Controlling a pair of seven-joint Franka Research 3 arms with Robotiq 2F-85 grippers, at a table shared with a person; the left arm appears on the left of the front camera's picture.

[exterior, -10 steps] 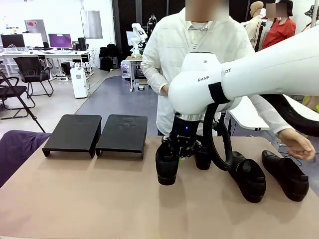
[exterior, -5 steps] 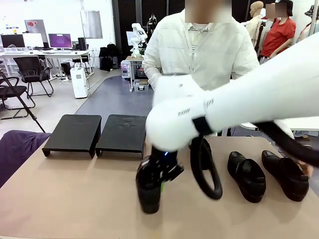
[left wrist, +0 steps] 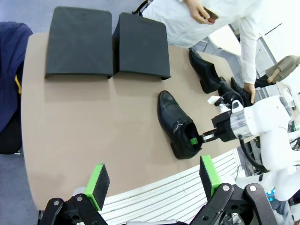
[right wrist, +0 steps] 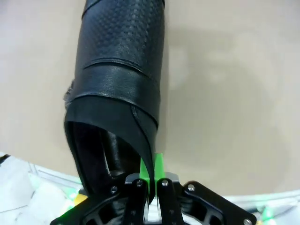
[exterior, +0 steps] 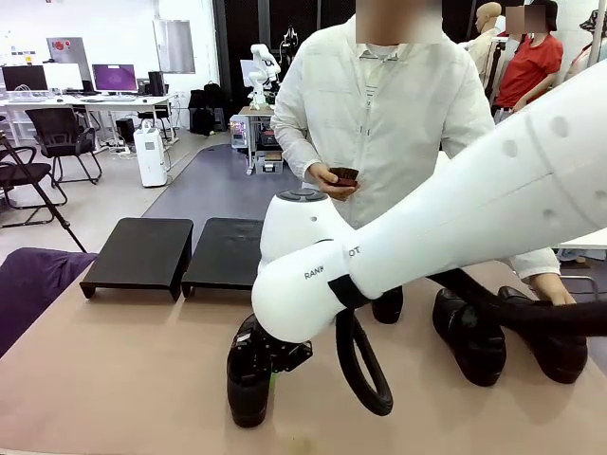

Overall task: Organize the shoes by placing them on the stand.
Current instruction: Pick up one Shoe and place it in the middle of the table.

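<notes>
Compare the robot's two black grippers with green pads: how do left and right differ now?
The left gripper is open and empty; the right gripper is shut on the heel rim of a glossy black leather shoe. The left gripper hangs high above the tan table; the right gripper is low, by the table's edge on the robot's side. Both are black with green pads.

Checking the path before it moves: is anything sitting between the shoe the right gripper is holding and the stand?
Nothing visible does. The right gripper is shut on the shoe by its heel collar, and the stretch of table from there to the stand has nothing on it.
</notes>
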